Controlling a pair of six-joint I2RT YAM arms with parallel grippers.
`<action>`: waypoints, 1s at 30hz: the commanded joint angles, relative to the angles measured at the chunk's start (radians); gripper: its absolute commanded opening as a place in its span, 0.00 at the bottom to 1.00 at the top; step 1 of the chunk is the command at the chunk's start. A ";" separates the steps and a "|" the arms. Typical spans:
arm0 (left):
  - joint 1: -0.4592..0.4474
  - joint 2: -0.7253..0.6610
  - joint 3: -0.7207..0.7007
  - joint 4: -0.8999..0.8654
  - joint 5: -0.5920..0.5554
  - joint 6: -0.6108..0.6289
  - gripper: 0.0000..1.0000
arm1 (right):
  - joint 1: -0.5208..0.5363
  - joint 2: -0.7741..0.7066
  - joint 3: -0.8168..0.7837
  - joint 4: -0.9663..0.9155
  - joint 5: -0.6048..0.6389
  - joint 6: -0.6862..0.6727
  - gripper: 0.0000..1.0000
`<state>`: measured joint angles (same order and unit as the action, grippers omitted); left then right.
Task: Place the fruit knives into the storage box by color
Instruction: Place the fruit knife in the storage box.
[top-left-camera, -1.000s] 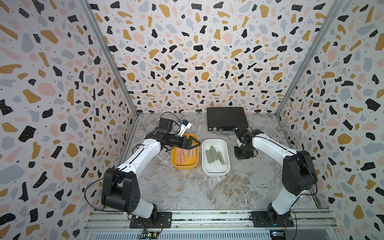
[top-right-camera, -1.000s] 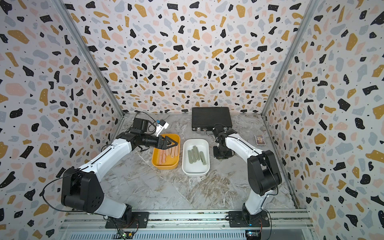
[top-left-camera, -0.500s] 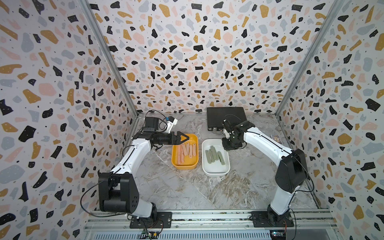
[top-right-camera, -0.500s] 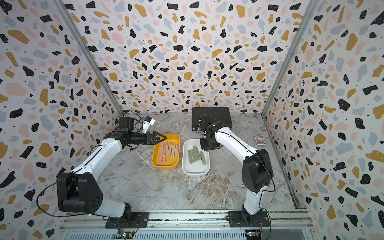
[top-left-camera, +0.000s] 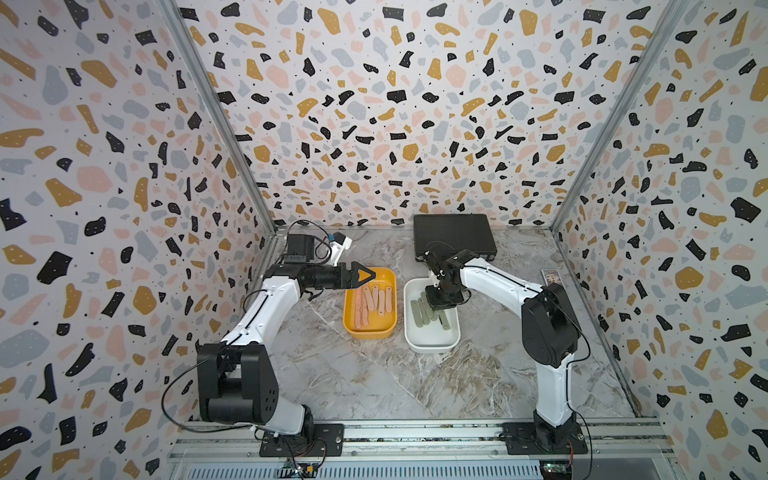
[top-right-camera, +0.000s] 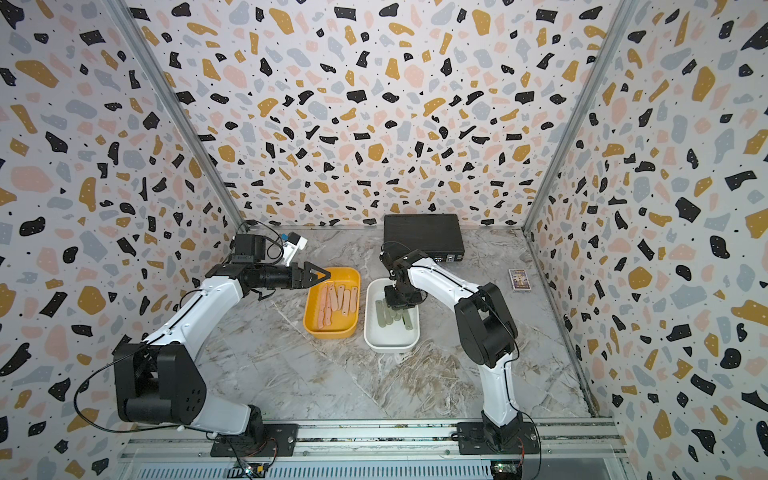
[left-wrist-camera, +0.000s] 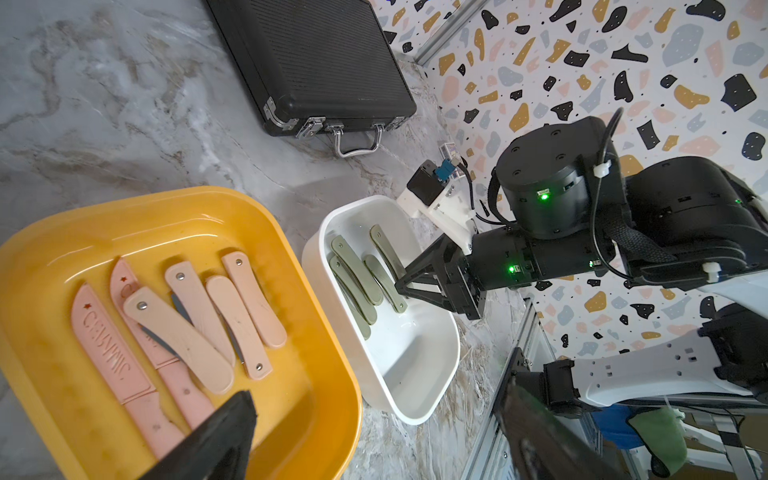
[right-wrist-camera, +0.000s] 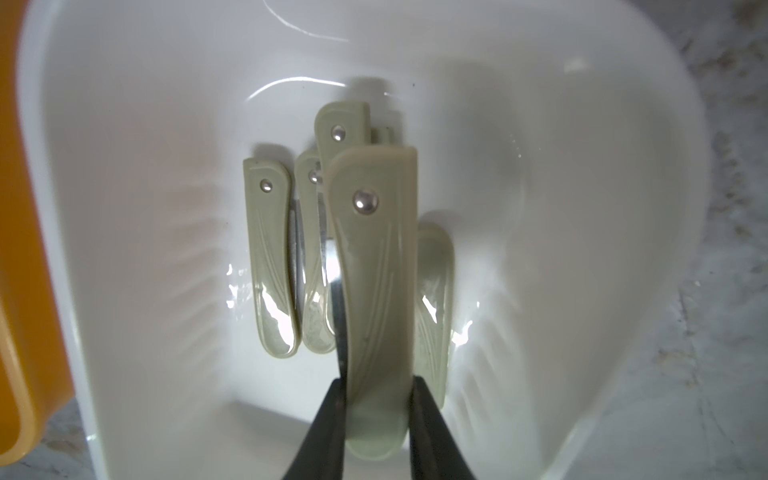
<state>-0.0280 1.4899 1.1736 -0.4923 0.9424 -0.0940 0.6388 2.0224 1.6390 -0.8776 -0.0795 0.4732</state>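
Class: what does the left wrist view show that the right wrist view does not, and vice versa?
Left wrist only: the black ribbed briefcase and salmon-pink plastic knives in the mustard-yellow plastic tub. Right wrist only: the right gripper pinching one sage-green plastic knife, close up. Both: the white plastic tub, green knives lying in it, and some yellow tub.

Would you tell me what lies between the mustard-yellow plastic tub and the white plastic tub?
Only bare marble tabletop, clearest in the left wrist view.
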 joint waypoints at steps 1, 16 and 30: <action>0.005 0.014 -0.004 0.029 0.030 0.000 0.93 | 0.000 0.009 -0.001 0.017 -0.006 0.018 0.25; 0.005 0.029 0.002 0.022 0.037 -0.002 0.93 | 0.000 0.035 -0.028 0.043 0.000 0.024 0.28; 0.018 0.003 0.008 0.010 -0.079 0.002 0.91 | 0.000 -0.102 -0.001 0.027 0.021 0.013 0.51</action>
<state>-0.0238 1.5112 1.1732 -0.4931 0.9180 -0.0940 0.6388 2.0190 1.6176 -0.8219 -0.0708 0.4911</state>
